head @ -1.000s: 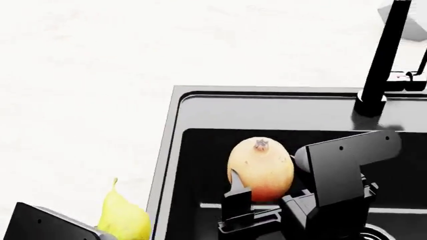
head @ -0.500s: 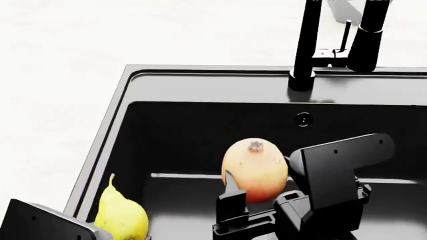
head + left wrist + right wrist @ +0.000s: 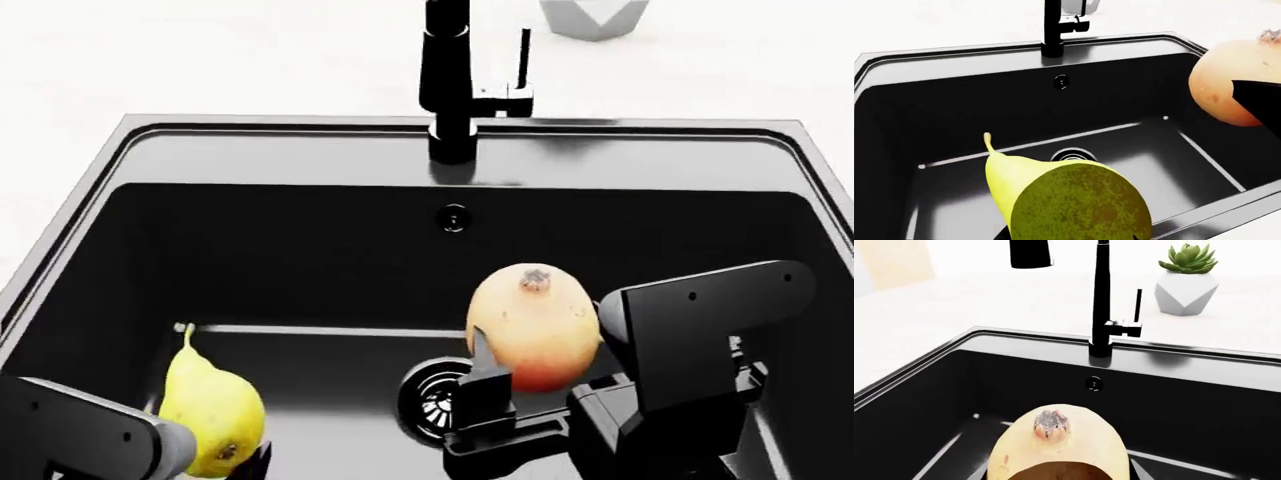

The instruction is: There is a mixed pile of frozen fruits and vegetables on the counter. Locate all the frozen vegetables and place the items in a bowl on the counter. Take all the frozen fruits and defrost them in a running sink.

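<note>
The black sink [image 3: 267,130] fills the head view, with its drain [image 3: 424,402] low in the middle. My left gripper [image 3: 220,452] is shut on the yellow pear [image 3: 210,405] and holds it above the basin's left part; the pear fills the left wrist view [image 3: 1067,200]. My right gripper [image 3: 534,378] is shut on the round golden-orange fruit [image 3: 531,325], held above the basin near the drain; one finger [image 3: 483,392] shows at its side. The fruit also shows in the right wrist view [image 3: 1057,445]. Eggplant, carrot and bowl are out of view.
The tall black faucet [image 3: 450,80] with its lever stands at the sink's back rim; no water shows. A grey faceted pot with a succulent [image 3: 1185,287] sits on the white counter [image 3: 200,50] behind the sink, to the right of the faucet.
The view has shifted so the sink is now centred. The pear, earlier over the counter beside the sink, is now over the basin. The golden-orange fruit stays held over the basin.
</note>
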Robot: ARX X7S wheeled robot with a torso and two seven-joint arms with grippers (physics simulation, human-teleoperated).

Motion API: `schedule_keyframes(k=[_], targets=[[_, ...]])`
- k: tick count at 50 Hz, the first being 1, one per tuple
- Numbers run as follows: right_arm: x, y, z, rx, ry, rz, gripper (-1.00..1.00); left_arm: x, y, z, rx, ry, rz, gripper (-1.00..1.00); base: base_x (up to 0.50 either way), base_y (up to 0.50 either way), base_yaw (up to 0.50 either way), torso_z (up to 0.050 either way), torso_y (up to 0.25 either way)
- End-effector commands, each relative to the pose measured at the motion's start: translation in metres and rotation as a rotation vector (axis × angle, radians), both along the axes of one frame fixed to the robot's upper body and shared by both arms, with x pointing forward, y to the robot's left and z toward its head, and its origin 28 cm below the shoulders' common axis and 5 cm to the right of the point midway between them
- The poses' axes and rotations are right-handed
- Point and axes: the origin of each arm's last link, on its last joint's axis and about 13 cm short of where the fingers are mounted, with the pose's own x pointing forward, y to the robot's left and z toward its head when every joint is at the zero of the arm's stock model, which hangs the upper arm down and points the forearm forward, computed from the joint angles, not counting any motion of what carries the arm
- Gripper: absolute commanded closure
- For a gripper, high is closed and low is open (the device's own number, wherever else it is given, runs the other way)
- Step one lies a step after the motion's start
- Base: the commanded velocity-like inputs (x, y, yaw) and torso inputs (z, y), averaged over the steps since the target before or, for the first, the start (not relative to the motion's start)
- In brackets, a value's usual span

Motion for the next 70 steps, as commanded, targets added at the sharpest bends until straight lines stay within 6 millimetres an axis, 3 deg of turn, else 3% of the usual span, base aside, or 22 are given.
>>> schedule_keyframes(k=[1,16,40,52,70], targets=[[0.006,-0.003,0.006,-0.016,-0.062,-0.014,1.0,0.008,0.007,0.009,-0.069,-0.019,0.019,1.0,0.0,-0.5,0.0,0.0,0.0],[0.006,-0.003,0.007,-0.04,-0.091,-0.009,1.0,0.023,0.027,0.008,-0.065,-0.029,0.107,1.0,0.19,-0.17,0.0,0.001,0.001],[0.011,-0.002,0.0,-0.05,-0.037,-0.011,1.0,0.026,0.028,0.003,-0.051,-0.022,0.112,1.0,0.33,0.0,0.0,0.0,0.002],[0.024,-0.005,-0.023,-0.066,0.204,0.041,1.0,0.029,0.029,0.006,-0.045,-0.033,0.117,1.0,0.0,0.0,0.0,0.001,0.0],[0.048,-0.012,-0.065,-0.066,0.335,-0.003,1.0,0.028,0.029,0.0,-0.047,-0.022,0.116,1.0,0.0,0.0,0.0,0.0,0.001]])
